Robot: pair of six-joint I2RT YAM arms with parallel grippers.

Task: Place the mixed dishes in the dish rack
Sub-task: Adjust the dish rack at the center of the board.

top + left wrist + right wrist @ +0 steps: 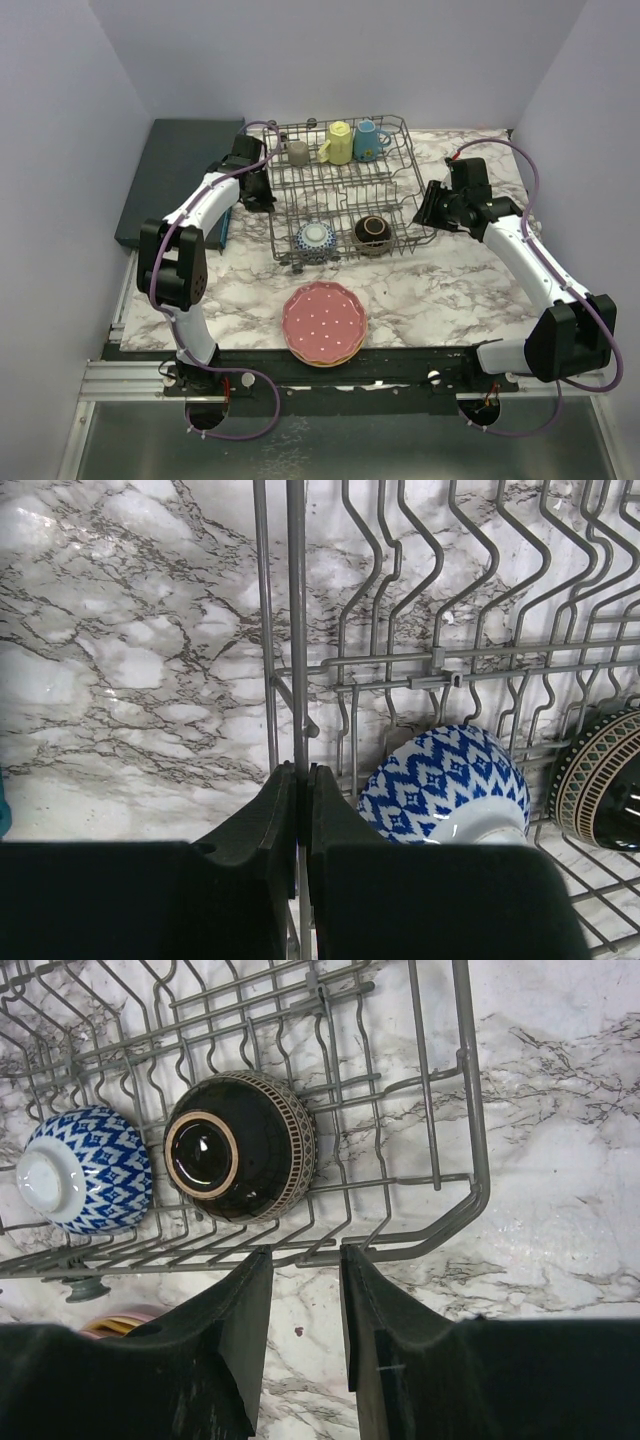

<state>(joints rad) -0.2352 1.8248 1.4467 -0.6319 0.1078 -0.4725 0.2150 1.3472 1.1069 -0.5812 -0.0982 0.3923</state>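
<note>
The grey wire dish rack (392, 190) stands at the back middle of the marble table. Olive-grey (297, 152), yellow (337, 143) and blue (369, 140) mugs sit along its far side. A blue patterned bowl (316, 241) and a dark brown bowl (373, 233) lie along its near side. A pink dotted plate (324, 320) tops a stack in front of the rack. My left gripper (302, 770) is shut on a wire of the rack's left rim (297, 630). My right gripper (303, 1252) stands open at the rack's right front corner (470, 1110), its tips at the rim.
A flat dark teal slab (180, 170) lies left of the rack, beside my left arm. Pale walls close in the back and both sides. Bare marble (450, 290) stretches between the rack and the near edge on the right.
</note>
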